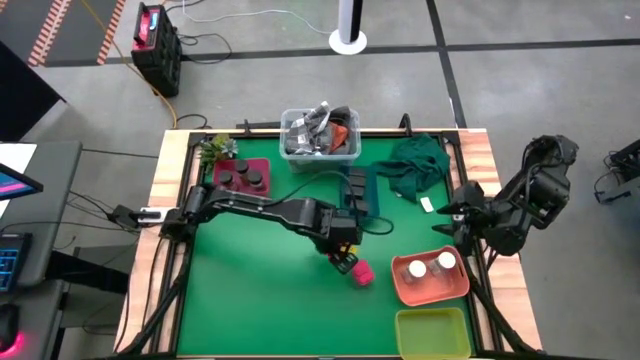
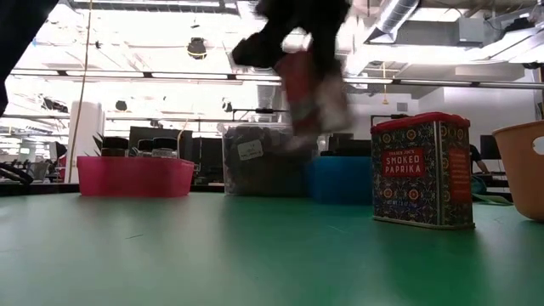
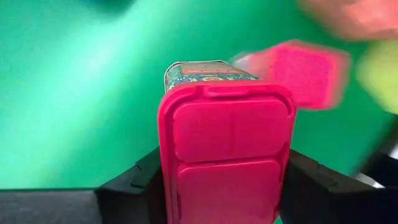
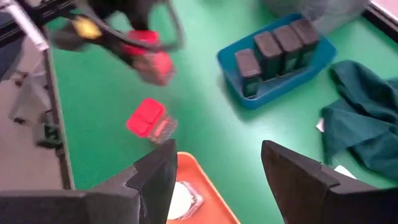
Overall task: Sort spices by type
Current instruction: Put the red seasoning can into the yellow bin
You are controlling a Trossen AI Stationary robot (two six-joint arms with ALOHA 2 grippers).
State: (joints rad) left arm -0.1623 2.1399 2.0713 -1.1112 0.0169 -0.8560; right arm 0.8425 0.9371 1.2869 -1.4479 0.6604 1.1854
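the left gripper [image 1: 343, 258] clenched a red-lidded tin [image 3: 225, 149] above mid-table; a second paprika tin [image 2: 422, 172] stood beside it. the right wrist view showed the right gripper [image 4: 217, 171] spread, empty.

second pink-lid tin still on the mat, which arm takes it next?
Right, probably. The left hand is shut on a pink-lid tin; the right hand is open near the standing tin beside the orange tray.

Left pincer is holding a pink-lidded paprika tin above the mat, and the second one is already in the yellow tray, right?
Not quite. The left pincer does grip a pink-lidded paprika tin, but the second pink-lidded tin stands on the green mat, outside the yellow tray. The high view shows it.
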